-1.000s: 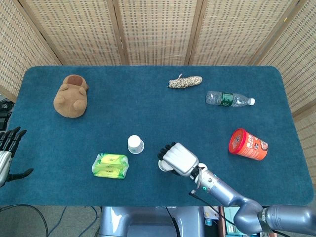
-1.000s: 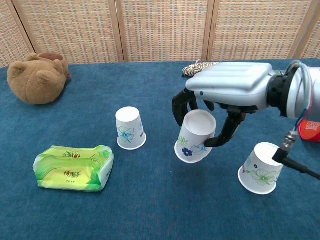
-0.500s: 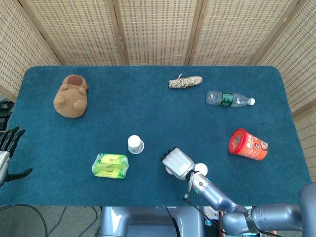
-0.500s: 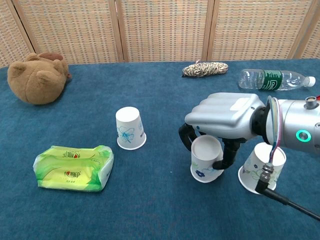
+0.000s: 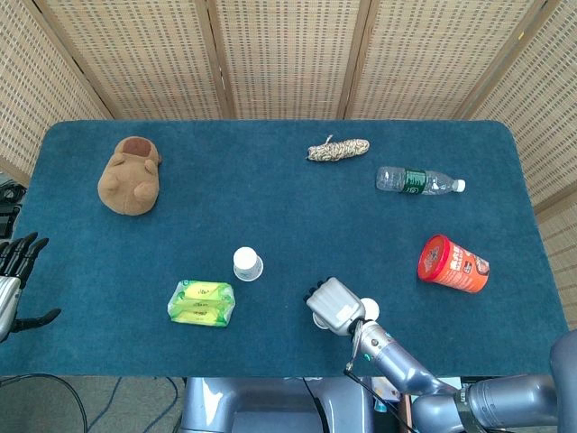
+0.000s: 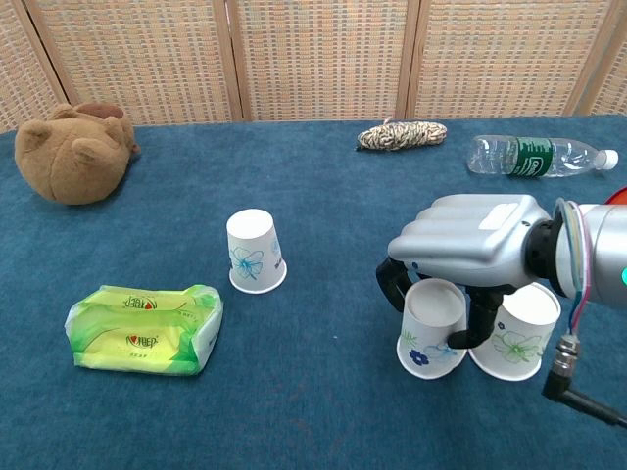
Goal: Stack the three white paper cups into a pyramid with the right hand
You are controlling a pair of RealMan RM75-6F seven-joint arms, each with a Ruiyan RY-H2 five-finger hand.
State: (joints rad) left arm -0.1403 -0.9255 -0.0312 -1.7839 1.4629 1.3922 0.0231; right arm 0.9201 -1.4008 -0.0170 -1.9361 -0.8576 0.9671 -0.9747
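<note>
Three white paper cups with floral prints stand upside down on the blue table. One cup (image 6: 254, 252) (image 5: 247, 263) stands alone near the middle. My right hand (image 6: 470, 248) (image 5: 334, 305) grips a second cup (image 6: 432, 328) from above, its rim at or just above the cloth. That cup sits right beside the third cup (image 6: 518, 331) (image 5: 369, 309), touching or nearly so. My left hand (image 5: 13, 280) hangs off the table's left edge, fingers spread, holding nothing.
A green wipes pack (image 6: 144, 328) lies front left, a brown plush toy (image 6: 74, 151) back left. A rope bundle (image 6: 401, 135) and a water bottle (image 6: 536, 156) lie at the back right. A red snack cup (image 5: 452, 264) lies on its side at the right.
My right hand has carried the gripped cup rightward and down, from tilted in the air to upright beside the cup at the front right. The lone cup has not moved.
</note>
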